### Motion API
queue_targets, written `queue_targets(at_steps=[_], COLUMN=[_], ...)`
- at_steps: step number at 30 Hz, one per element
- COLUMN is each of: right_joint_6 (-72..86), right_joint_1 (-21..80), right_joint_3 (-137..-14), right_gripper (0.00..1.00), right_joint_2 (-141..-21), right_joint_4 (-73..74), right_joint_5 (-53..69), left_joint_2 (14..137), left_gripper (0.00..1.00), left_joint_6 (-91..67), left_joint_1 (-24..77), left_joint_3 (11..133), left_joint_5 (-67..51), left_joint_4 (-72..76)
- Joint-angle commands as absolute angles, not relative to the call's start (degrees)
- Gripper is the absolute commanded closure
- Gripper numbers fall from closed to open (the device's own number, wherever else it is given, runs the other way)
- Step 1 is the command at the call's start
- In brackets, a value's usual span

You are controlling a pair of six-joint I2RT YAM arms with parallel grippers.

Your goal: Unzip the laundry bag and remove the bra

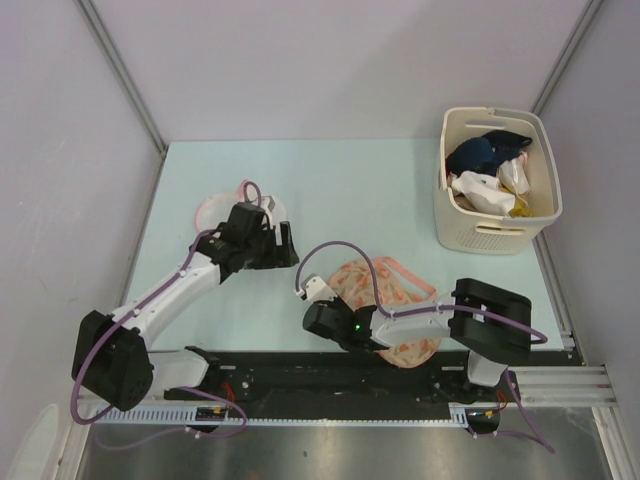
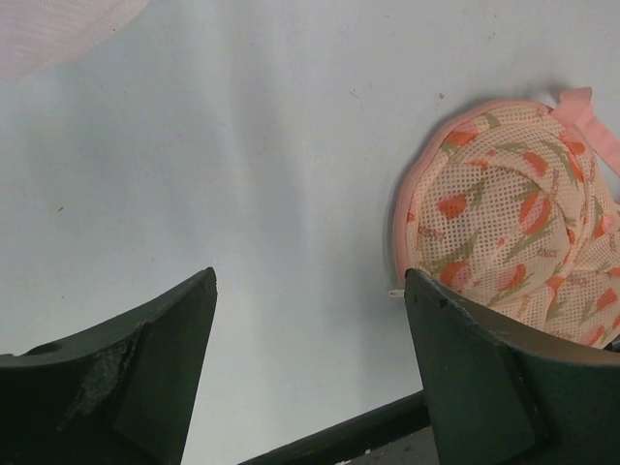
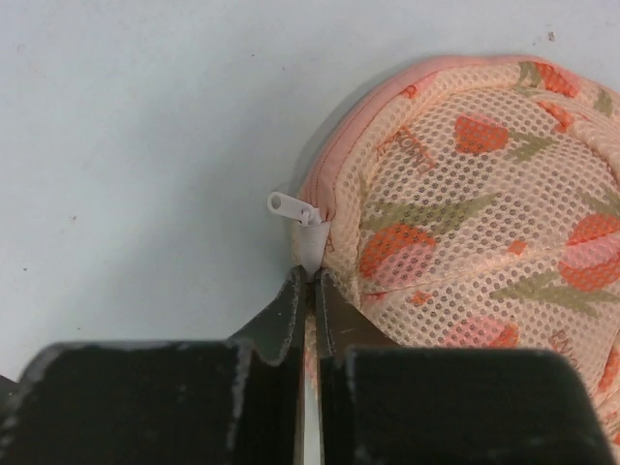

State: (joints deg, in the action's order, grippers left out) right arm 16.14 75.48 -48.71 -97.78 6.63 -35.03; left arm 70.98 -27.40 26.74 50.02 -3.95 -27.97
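Note:
The laundry bag (image 1: pixel 395 300), cream-peach mesh with orange-red print and pink edging, lies flat near the table's front edge, also seen in the left wrist view (image 2: pixel 504 223) and close up in the right wrist view (image 3: pixel 465 194). My right gripper (image 3: pixel 310 276) is shut on a small white fabric tab (image 3: pixel 312 247) at the bag's left end, just below the white zipper pull (image 3: pixel 289 205). The zipper looks closed there. My left gripper (image 2: pixel 310 276) hangs open over bare table left of the bag, with nothing between its fingers (image 1: pixel 288 245). The bra is hidden.
A white round cloth piece with pink edge (image 1: pixel 215 210) lies behind the left arm and shows at the corner of the left wrist view (image 2: pixel 58 29). A cream basket (image 1: pixel 497 235) with navy and white garments stands at the back right. A black rail (image 1: pixel 330 375) runs along the near edge.

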Motion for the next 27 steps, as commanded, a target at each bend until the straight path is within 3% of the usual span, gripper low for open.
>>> queue_targets(at_steps=[1,12,18,21,27], right_joint_6=[16.00,13.45,13.62,13.36,13.45], right_joint_1=[75.06,67.95,63.99,63.72,63.11], right_joint_3=[-47.73,-43.07,-42.89,-42.89,-42.71], right_gripper=[1.00,1.00,1.00,1.00,1.00], right_joint_2=[-97.48,-69.90,-64.17,-63.37,-62.67], right_joint_4=[4.04,4.30,8.78,10.89,11.08], right_joint_5=[-33.40,-14.87,-8.71,-9.14,-9.05], left_joint_2=[70.05,63.56,64.24,64.08,65.82], left_gripper=[0.16,0.22,0.27,0.31,0.41], left_joint_6=[-26.02,-18.20,-15.47,-16.43,-13.19], left_joint_1=[26.46,28.21,33.21,33.92,37.17], left_joint_3=[49.83,45.53,48.33,50.27,54.93], left_joint_5=[-6.41,-27.74,-32.52,-38.92,-40.25], left_joint_4=[-26.72,-21.45,-20.30,-19.16,-24.07])
